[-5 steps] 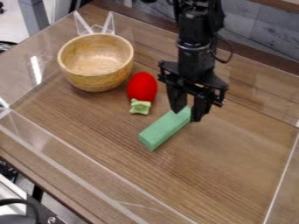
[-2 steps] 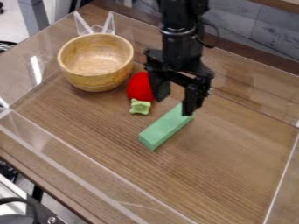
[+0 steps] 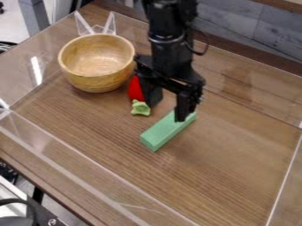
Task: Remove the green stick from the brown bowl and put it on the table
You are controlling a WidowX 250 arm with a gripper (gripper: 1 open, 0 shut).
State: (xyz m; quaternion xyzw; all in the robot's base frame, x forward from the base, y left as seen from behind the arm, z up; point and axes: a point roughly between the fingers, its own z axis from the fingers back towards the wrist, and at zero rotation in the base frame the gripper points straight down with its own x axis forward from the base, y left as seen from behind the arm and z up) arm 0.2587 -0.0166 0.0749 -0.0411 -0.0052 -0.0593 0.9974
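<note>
Wood-grain tabletop [image 3: 83,163] bears the green stick [image 3: 169,129], lying just below the tool [image 3: 169,108], its jaws spread wide.

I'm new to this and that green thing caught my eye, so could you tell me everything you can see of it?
The green stick is a plain, light-green rectangular block, longer than it is wide, with a smooth, matte-looking surface. It lies flat and slantwise on the brown wooden table, outside the bowl. The open end effector is above its far end; whether they touch, I cannot tell.
</note>
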